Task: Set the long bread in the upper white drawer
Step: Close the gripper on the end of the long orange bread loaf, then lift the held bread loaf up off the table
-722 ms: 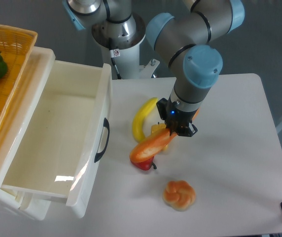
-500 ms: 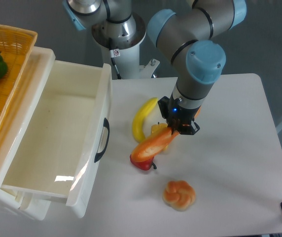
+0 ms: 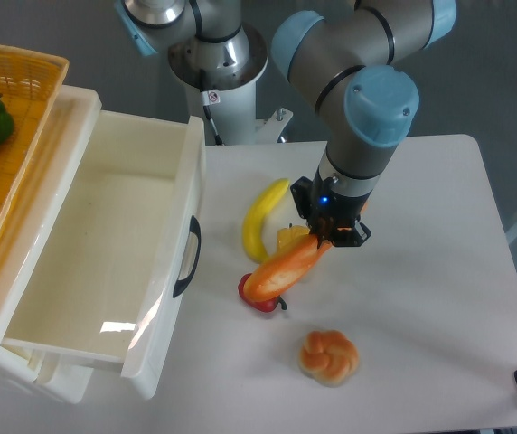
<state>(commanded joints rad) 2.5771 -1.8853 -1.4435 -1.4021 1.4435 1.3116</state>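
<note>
Since a moment ago, my hand (image 3: 328,240), pinching the bread (image 3: 286,269) near its middle, has lifted it slightly rightward, so I reckon carrying to the drawer (image 3: 105,244) comes next.

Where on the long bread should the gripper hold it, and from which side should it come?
The gripper already appears shut on the long bread near its middle, coming from above. The loaf is slim and slants down to the left, so closing across its narrow width suits it. A grip near the middle would probably balance it well, since its length overhangs on both sides of the gripper.
</note>
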